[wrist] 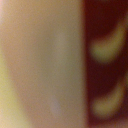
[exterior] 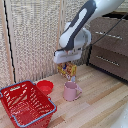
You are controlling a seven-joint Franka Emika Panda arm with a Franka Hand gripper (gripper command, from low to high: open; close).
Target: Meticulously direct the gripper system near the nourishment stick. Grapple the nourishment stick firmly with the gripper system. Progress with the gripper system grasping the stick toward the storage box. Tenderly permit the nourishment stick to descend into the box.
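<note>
My white gripper (exterior: 67, 65) hangs from the bulky white-and-grey arm in the middle of the exterior view. It is shut on the yellow-orange snack package (exterior: 65, 69), which hangs upright in the air just behind and above the pink mug (exterior: 71, 91). The wrist view is filled by a blurred close-up of tan and dark red surface with pale curved marks (wrist: 107, 47); I cannot tell the fingers apart there. The red lattice basket (exterior: 25, 102) with grey-blue rim stands on the wooden table at the exterior view's lower left, well apart from the gripper.
A small red bowl (exterior: 45, 87) sits between the basket and the mug. A dark wooden dresser (exterior: 107, 42) stands at the exterior view's right. A pale woven screen (exterior: 35, 35) forms the back wall.
</note>
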